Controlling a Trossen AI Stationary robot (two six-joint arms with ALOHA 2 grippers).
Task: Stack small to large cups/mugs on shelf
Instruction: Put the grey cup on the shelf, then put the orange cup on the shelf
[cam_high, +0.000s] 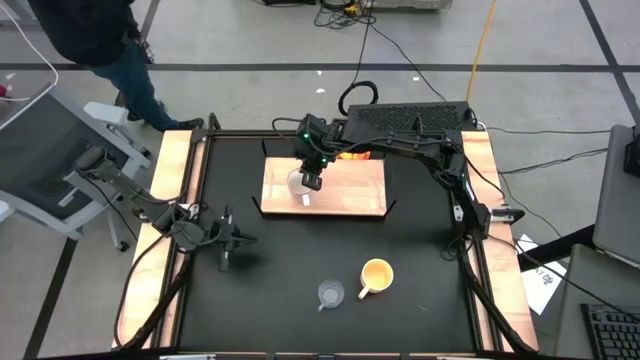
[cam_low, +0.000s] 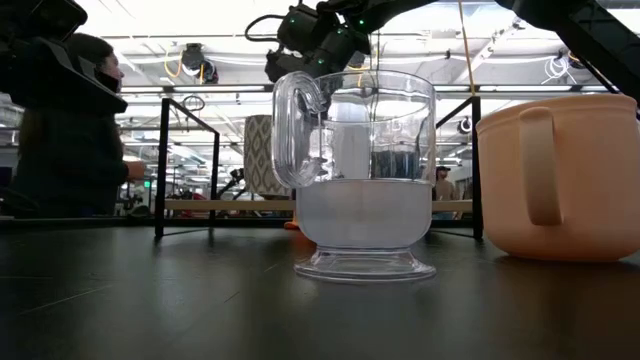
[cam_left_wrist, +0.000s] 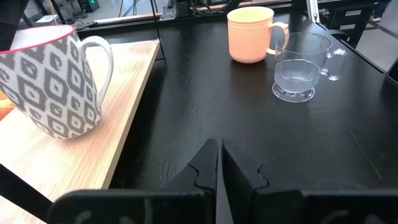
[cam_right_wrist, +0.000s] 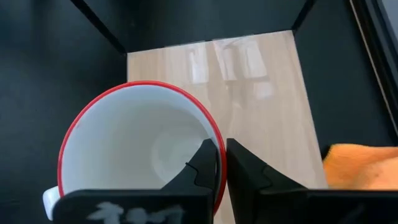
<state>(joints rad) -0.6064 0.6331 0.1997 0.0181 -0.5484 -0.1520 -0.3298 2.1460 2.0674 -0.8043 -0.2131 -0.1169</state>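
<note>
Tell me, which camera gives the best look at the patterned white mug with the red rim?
The left wrist view: the white mug stands on the wooden board, pattern and handle plain. The right wrist view looks into it; the high view hides most of it under the right gripper; the low view glimpses it behind glass.

counter (cam_high: 300, 250): black top, wood side rails | orange cloth (cam_right_wrist: 360, 167): on counter beside right hand | person (cam_high: 95, 40): standing on floor beyond left hand | keyboard (cam_high: 612, 330): off counter

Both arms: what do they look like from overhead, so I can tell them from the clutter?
Both are dark, jointed arms. The right gripper has a green light on its wrist and black cables along its links; the left gripper ends in two slim black fingers.
</note>
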